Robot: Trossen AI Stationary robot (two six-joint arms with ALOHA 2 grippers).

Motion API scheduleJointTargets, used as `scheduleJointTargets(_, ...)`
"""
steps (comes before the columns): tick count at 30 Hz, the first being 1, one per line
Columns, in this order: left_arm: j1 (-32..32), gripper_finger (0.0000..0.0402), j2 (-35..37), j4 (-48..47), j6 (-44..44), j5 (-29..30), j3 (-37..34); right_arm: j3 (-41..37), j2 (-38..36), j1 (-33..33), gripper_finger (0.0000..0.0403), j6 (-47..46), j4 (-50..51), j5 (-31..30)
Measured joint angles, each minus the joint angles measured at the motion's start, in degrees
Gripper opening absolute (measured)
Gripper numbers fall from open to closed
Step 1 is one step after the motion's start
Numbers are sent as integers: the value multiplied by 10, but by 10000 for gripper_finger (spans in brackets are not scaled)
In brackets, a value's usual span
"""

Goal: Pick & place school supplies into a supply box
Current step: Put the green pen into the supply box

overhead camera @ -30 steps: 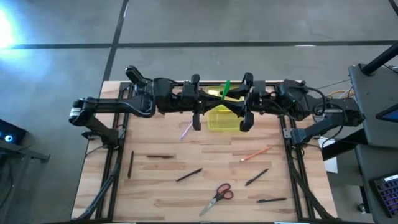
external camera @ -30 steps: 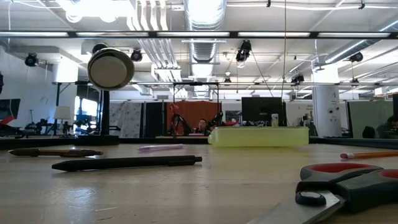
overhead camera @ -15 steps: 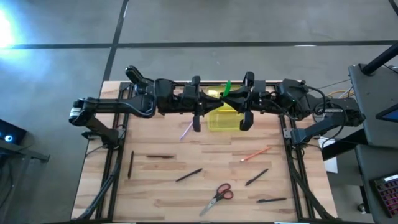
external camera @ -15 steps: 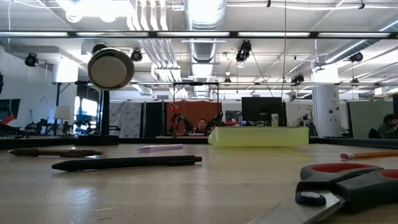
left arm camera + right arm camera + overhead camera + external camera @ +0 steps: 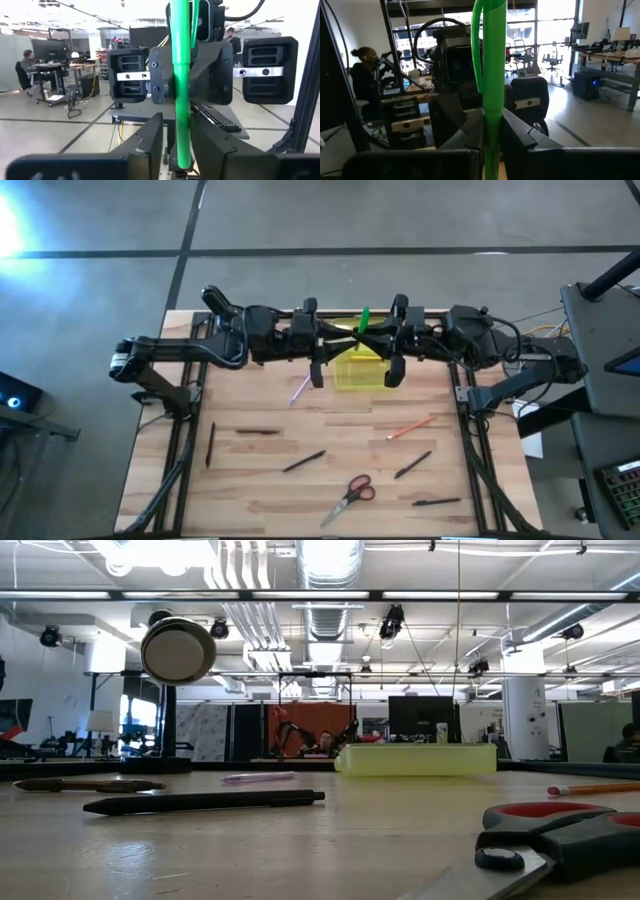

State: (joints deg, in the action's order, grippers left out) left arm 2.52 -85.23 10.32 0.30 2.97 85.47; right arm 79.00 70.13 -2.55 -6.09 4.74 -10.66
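A green pen (image 5: 364,320) stands roughly upright in the air above the yellow-green supply box (image 5: 358,370), which rests on the table's far middle. My two grippers face each other there. My right gripper (image 5: 492,137) is shut on the pen. My left gripper (image 5: 177,145) is open, one finger on each side of the pen's lower end (image 5: 184,160), apart from it. Red-handled scissors (image 5: 350,495), an orange pencil (image 5: 410,426), a pink-purple pen (image 5: 299,389) and several black pens (image 5: 303,462) lie flat on the table. My right gripper pinches the green pen's shaft (image 5: 493,117), below the clip, between its two fingers. The fingers reach in level from the table's right side and lie across the pen. The pen is clear of box and table, upright, clip end up.
The box (image 5: 415,759) lies open under the grippers, its lid toward the far edge. Loose pens (image 5: 205,802) and the scissors (image 5: 560,835) are spread over the table's near half. Metal frame rails run along the left and right edges.
Both arms have stayed in place above the box, and the green pen has stayed between them. The supplies on the table have not moved.
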Motion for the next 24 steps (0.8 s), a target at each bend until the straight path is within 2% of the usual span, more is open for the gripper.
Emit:
scheduleJointTargets(4,0,105,11,-50,0,16,0,3,0,2,28,-7,23,2)
scheduleJointTargets(9,1,114,41,-162,23,49,0,3,-7,2,28,-22,118,2)
scheduleJointTargets(24,1,114,122,-294,21,141,-4,-53,1,2,28,-98,407,16)
